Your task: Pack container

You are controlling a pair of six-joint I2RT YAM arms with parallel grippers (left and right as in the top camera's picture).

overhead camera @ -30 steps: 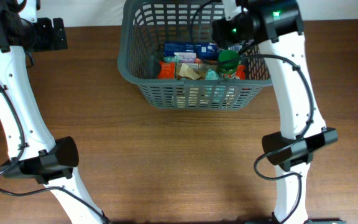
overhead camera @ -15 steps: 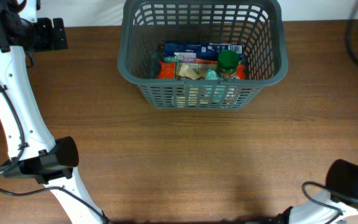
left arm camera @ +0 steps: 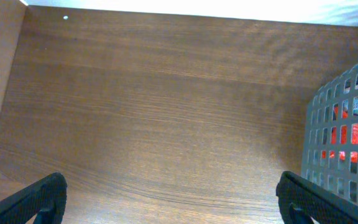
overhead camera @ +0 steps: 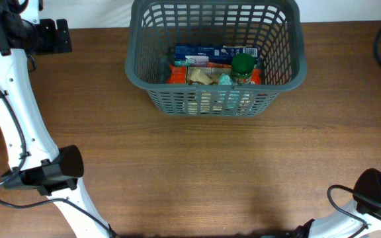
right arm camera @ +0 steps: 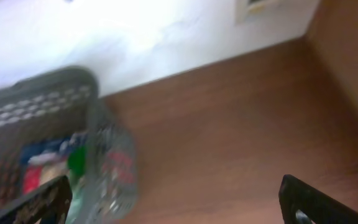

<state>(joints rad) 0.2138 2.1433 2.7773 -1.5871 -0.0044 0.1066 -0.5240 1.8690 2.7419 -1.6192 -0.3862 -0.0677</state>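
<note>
Jaws: both pairs spread wide, empty; left gripper (left arm camera: 169,208), right gripper (right arm camera: 179,208). Container (overhead camera: 210,102): far centre of table (overhead camera: 190,178), holding packets (overhead camera: 200,73). Risk: a swinging arm clips its rim, knocking it askew.

No lettering on the packets (overhead camera: 207,65) is legible.

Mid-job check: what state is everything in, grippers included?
Dark grey lattice plastic basket: upright, partly filled.
Green-capped bottle: standing cap-up in the basket.
Blue flat packet: lying inside by the far wall.
Left gripper: open, empty.
Right gripper: open, empty.
</note>
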